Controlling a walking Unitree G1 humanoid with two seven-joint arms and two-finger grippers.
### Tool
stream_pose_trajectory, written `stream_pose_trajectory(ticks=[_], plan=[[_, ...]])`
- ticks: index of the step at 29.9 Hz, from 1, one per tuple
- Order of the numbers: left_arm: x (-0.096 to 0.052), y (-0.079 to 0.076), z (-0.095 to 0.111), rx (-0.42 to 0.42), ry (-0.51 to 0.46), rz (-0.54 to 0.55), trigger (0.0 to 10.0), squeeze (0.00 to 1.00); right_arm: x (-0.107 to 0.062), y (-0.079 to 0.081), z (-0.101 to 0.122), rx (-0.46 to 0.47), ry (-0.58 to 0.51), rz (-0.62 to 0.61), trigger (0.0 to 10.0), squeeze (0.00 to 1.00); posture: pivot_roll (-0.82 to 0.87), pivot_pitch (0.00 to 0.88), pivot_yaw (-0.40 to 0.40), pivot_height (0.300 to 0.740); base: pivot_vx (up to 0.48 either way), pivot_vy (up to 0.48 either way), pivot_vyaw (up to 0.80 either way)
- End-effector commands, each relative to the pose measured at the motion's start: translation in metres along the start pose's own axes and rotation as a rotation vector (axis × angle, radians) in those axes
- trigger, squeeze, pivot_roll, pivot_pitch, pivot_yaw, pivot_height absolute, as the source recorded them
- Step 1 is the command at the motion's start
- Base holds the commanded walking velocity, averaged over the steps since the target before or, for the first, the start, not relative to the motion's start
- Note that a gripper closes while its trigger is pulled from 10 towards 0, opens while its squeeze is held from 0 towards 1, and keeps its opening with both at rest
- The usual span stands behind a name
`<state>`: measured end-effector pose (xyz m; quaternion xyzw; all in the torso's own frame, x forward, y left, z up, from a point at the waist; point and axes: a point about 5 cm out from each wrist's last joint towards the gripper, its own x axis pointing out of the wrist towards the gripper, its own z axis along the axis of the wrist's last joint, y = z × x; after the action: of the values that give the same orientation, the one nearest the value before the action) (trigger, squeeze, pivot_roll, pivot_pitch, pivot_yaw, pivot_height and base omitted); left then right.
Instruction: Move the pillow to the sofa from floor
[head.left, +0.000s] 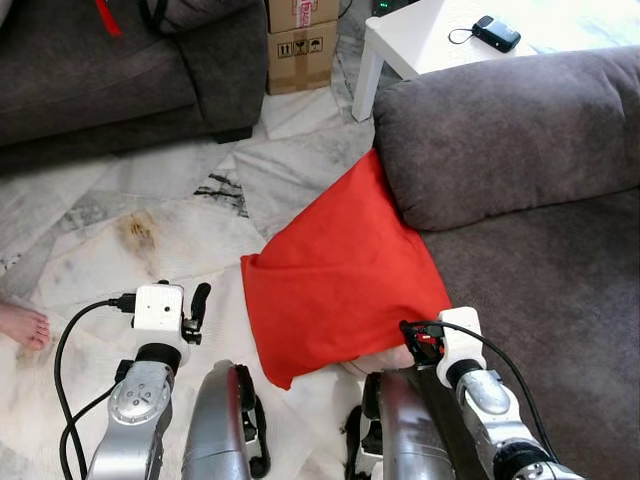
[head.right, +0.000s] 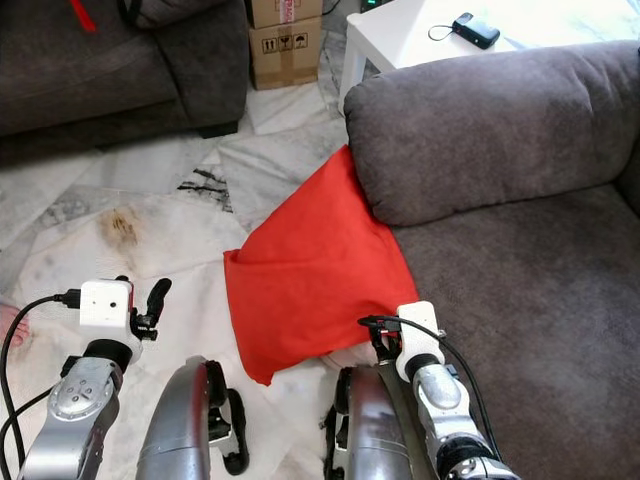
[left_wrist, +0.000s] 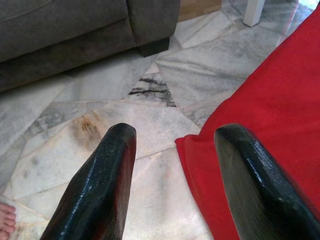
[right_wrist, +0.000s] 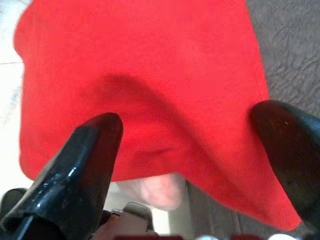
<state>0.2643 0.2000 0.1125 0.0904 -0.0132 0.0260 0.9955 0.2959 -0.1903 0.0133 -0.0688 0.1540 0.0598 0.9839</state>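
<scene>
Pillow (head.left: 335, 270), one only and bright red, stood propped on the marble floor (head.left: 150, 220), leaning against the front of the grey sofa (head.left: 520, 200). Its long axis ran on a slant, the upper corner pointing away from the robot toward the sofa's armrest and the lower corner pointing down near the robot's legs. One edge overlapped the sofa seat.

The right gripper (right_wrist: 195, 145) hung just before the pillow's near edge, its two black fingers (right_wrist: 85, 160) spread wide apart with red cloth showing between and beyond them. I could not tell whether they touched the fabric. The sofa seat lay just past the outer finger.

The left gripper (left_wrist: 175, 165) was held over the floor beside the pillow, its two fingers also standing apart and gripping nothing. The pillow's left corner lay just ahead of one finger, bare marble ahead of the other.

A second grey sofa (head.left: 100, 70) stood farther off, with a cardboard box (head.left: 300, 50) beside it. One white table (head.left: 430, 40) carried a small black device (head.left: 497, 33). A person's bare foot (head.left: 22, 325) rested on the floor out beyond the left gripper.
</scene>
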Motion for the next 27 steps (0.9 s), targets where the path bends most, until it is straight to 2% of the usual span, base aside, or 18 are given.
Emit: stream_pose_trajectory(ticks=[1, 5, 7, 20, 27], plan=[[-0.005, -0.001, -0.001, 0.013, 0.019, -0.003, 10.0, 0.00, -0.005, 0.000, -0.010, -0.019, 0.028, -0.015, 10.0, 0.00, 0.05, 0.423, -0.073, 0.629, 0.000, 0.000, 0.00], [-0.004, -0.001, 0.002, 0.020, 0.009, 0.000, 10.0, 0.00, -0.003, -0.003, -0.004, -0.013, -0.005, -0.069, 10.0, 0.00, 0.05, 0.430, -0.074, 0.629, 0.000, 0.000, 0.00], [-0.004, 0.000, 0.006, 0.024, 0.002, 0.003, 10.0, 0.00, -0.001, -0.004, 0.000, -0.044, -0.022, -0.098, 10.0, 0.00, 0.05, 0.441, -0.073, 0.629, 0.000, 0.000, 0.00], [-0.008, 0.001, 0.008, 0.052, 0.011, -0.014, 10.0, 0.00, -0.001, 0.009, -0.002, -0.133, -0.015, -0.047, 10.0, 0.00, 0.06, 0.466, -0.073, 0.629, 0.000, 0.000, 0.00], [-0.009, -0.001, 0.011, 0.066, 0.010, -0.019, 10.0, 0.00, -0.001, 0.009, -0.002, -0.176, -0.015, -0.060, 10.0, 0.00, 0.07, 0.477, -0.079, 0.629, 0.000, 0.000, 0.00]])
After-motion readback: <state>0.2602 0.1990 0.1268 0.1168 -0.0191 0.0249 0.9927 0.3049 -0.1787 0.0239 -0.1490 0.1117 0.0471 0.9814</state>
